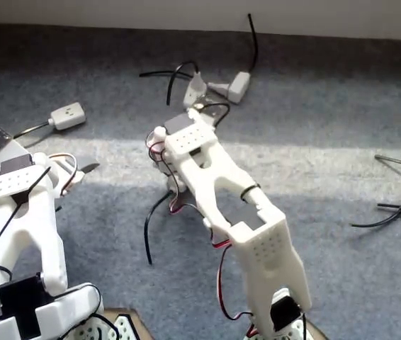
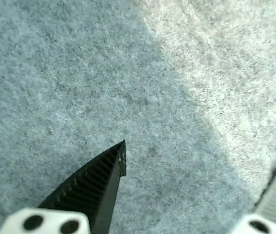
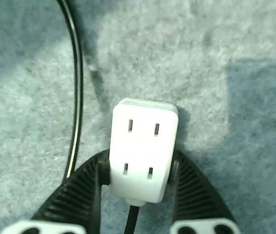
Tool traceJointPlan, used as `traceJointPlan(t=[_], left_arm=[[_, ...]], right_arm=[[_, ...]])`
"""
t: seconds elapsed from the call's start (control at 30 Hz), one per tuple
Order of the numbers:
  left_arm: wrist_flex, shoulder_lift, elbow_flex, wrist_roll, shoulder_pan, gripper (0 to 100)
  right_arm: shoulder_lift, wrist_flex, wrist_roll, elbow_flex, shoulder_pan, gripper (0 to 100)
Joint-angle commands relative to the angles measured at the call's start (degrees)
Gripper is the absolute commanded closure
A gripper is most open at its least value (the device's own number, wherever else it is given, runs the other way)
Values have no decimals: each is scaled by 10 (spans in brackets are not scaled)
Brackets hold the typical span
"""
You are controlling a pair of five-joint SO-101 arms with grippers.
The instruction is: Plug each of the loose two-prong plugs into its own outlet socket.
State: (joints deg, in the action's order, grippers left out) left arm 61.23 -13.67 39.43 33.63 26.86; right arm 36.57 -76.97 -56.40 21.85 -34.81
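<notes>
The right gripper point(image 3: 139, 168) is clamped on an outlet socket point(image 3: 143, 146). The left gripper point(image 2: 204, 156) is held apart above the desk point(image 2: 79, 73), with a second socket point(image 1: 68, 115) at its eleven o'clock.

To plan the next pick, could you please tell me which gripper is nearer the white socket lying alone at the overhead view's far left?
Left. The left gripper hangs close to the lone socket; the right gripper is farther off, jaws closed on a second socket.

Left arm drawn back, pincer point(image 2: 204, 156) spread wide, pointing down. Right arm stretched forward, pincer point(image 3: 139, 163) clamped on socket point(image 3: 144, 131).
</notes>
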Motion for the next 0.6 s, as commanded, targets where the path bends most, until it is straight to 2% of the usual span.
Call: traceJointPlan(t=[0.0,0.2,0.37,0.47,0.57], left_arm=[[-8,-20,-4,1,4,561],[-4,-20,-14,1,7,561],[-4,-20,-19,0,7,561],[0,-20,-42,-8,7,561],[14,-19,-102,-76,7,561]], right_arm=[[-43,9,37,0,-13,908],[-44,4,34,-4,-11,680],[-45,-46,34,38,10,673],[-44,-102,35,96,51,673],[-41,-145,38,130,120,673]])
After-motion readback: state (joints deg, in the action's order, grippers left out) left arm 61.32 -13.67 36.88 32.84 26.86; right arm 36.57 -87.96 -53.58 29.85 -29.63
